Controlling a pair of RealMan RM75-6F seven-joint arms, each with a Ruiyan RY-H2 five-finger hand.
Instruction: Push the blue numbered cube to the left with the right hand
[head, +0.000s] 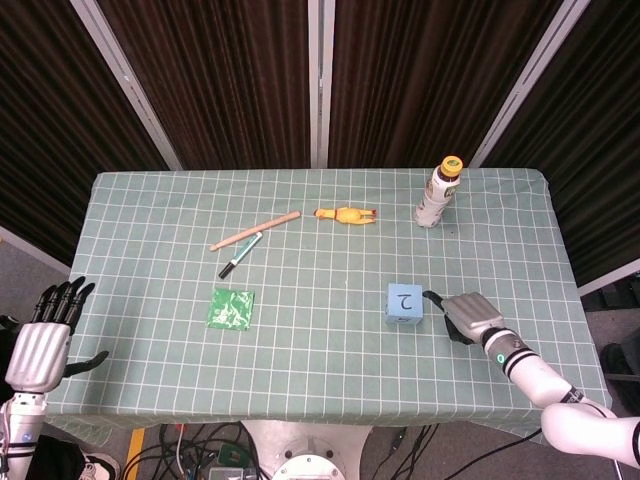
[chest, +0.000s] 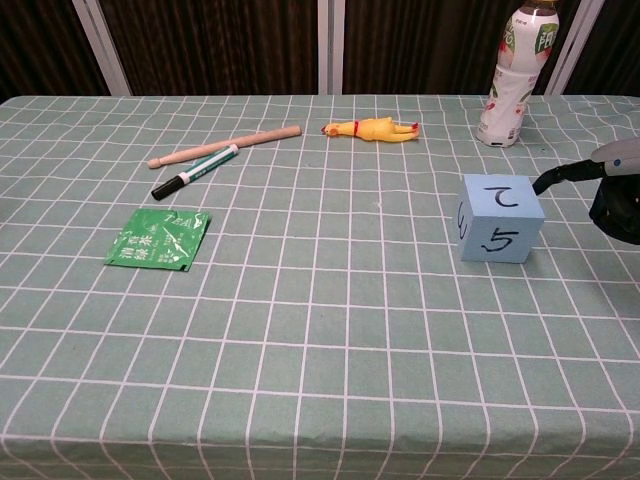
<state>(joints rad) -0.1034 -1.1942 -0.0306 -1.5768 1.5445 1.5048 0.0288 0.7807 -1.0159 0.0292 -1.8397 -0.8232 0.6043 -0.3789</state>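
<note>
Blue numbered cube (head: 405, 304), right of centre on my checked surface (head: 150, 210), faces marked 2 and 5. My right hand (head: 467, 316) sits just beside its right face, a dark fingertip (chest: 546, 184) reaching the cube's upper edge; it holds nothing. Left hand (head: 42, 338) hangs off the left edge, fingers extended, empty. Green packet (head: 231, 308), marker (head: 240, 256), wooden stick (head: 254, 231), rubber chicken (head: 344, 215) and bottle (head: 439, 192) lie away from the cube.

A matt green checked cloth (head: 150, 200) is covering the table, a glossy green foil-like packet (head: 231, 308) is catching light beside a smooth pale wooden stick (head: 255, 230), and the blue numbered cube (head: 406, 304) is looking matt and foam-like next to the right hand (head: 470, 315) with its silvery metallic shell.
</note>
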